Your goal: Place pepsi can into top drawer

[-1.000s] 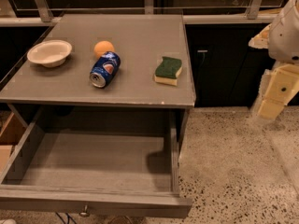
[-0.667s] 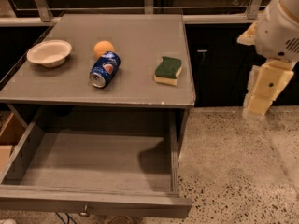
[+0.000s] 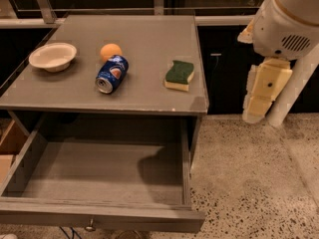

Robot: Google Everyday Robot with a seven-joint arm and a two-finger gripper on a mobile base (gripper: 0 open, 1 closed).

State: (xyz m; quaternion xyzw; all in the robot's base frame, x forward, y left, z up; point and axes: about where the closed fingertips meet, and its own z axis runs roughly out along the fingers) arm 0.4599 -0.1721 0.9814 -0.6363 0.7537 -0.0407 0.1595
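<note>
**Can on its side, drawer open, arm off to the right**

A pale shallow bowl [image 3: 52,57] sits upright at the left end of the cabinet top [image 3: 149,39], well away from the rest. Next comes an orange fruit [image 3: 110,51], touching or just behind the pepsi can [image 3: 111,73]. The can lies on its side with one silver end facing the front edge, so a grasp would probably have to cross its round body. Its blue wall shows the round red-white-blue logo, but no lettering can be read. Farther right a sponge [image 3: 179,75] rests flat, green side up.

Below the cabinet top, the top drawer [image 3: 99,215] is pulled fully out, nothing inside, a small knob [image 3: 90,227] on its front panel. It looks ready to receive the can.

The gripper [image 3: 252,114] hangs beyond the cabinet's right side, over the speckled floor [image 3: 259,183], holding nothing. It is fully open.
</note>
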